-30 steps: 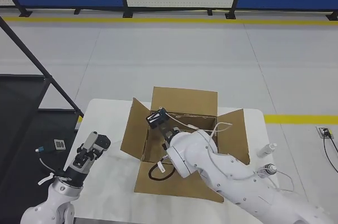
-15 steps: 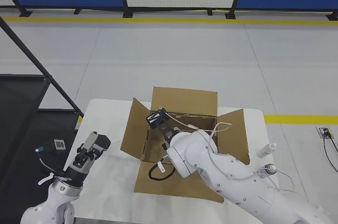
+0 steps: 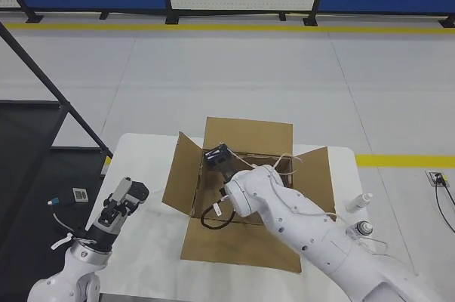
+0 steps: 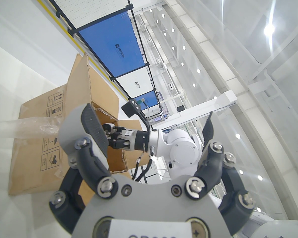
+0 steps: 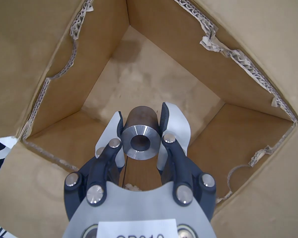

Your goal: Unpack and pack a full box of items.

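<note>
Since the earlier frames, the right arm's wrist is seen to have been carried further in over the box, with its elbow drawn to the left.

At the left, the left gripper is held off the table, well apart from the box, its fingers spread wide with nothing between them. In the middle, the box is stood open with all flaps folded out, and the part of its floor that can be seen is bare. Inside its opening the right gripper is clamped on a hollow metal cylinder, which is held clear above the floor. At the right, a white bottle and a second bottle are found on the table, just beside the box.

Unpacking is judged to be nearly or fully done; whether the cylinder is being lifted out or put back cannot be told, and most of the packing is judged to be left
</note>
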Action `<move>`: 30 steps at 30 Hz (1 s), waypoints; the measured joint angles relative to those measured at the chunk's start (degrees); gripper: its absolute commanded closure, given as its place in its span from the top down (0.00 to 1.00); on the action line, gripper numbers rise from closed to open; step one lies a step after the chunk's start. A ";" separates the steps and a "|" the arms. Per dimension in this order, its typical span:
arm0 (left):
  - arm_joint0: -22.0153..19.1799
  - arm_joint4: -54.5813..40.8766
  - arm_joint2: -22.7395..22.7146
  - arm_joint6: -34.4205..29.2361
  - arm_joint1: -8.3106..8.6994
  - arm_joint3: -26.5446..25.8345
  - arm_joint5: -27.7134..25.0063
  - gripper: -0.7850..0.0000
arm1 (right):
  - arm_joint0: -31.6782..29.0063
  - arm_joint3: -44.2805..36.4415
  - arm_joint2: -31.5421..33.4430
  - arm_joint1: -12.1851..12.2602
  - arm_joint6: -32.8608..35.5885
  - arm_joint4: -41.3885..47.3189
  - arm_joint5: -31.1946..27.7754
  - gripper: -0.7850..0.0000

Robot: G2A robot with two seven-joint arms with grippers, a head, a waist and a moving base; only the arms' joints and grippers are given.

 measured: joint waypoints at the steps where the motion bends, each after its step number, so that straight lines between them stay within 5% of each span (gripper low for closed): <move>1: 0.00 0.00 0.00 0.00 0.00 0.00 0.00 1.00 | 0.71 2.37 -0.68 -0.84 -1.02 0.68 0.01 0.00; 17: 0.00 0.00 0.00 0.00 0.00 0.00 0.00 1.00 | 5.59 40.38 -6.86 -15.44 -17.22 12.97 -6.67 0.00; 19: 0.00 0.00 0.00 0.00 0.00 0.00 0.00 1.00 | 5.90 42.61 -6.84 -16.43 -17.91 13.51 -7.51 0.39; 24: 0.00 0.00 0.00 0.00 0.00 0.00 0.00 1.00 | 6.72 46.98 -6.89 -18.61 -18.83 13.79 -8.54 0.95; 30: 0.00 0.00 0.00 0.00 0.00 0.00 0.00 1.00 | 7.53 49.19 -6.73 -20.26 -19.47 13.33 -8.95 1.00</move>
